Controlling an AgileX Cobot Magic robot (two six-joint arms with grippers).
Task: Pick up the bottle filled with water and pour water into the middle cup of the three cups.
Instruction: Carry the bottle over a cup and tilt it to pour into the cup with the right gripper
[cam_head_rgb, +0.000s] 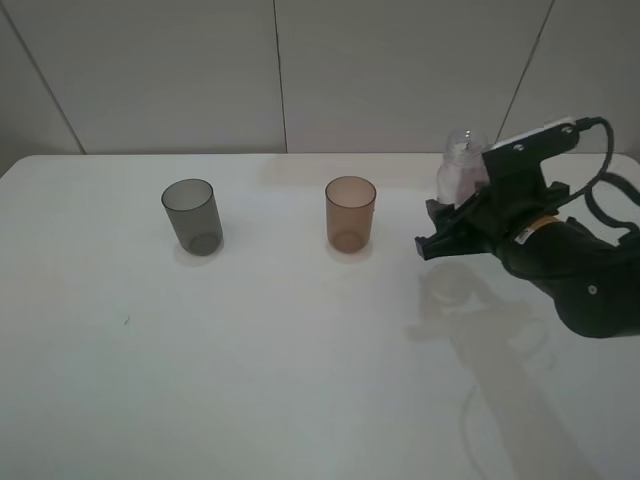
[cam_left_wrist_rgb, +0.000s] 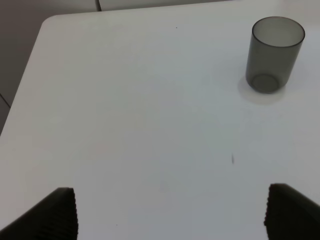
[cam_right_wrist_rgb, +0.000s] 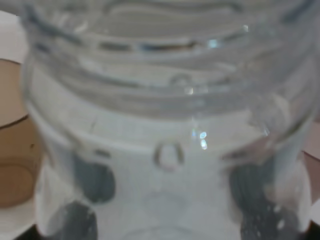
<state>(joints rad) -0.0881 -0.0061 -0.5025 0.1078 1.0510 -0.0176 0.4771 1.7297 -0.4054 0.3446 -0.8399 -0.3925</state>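
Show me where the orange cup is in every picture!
Exterior high: the orange cup stands mid-table, between the grey cup and the bottle.
Left wrist: not in it; only the grey cup shows.
Right wrist: the orange cup peeks out beside the close-up bottle, cut off by the picture's edge.
Shared landmarks: the grey cup ties exterior high to left wrist, the bottle to right wrist.

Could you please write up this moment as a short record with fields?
bottle: clear, roughly upright, right of the middle cup
right gripper: shut on the bottle
left gripper: open, empty, over the table
middle cup: orange-brown, upright, bottle not yet above it
grey cup: upright, left of the middle cup
third cup: not visible
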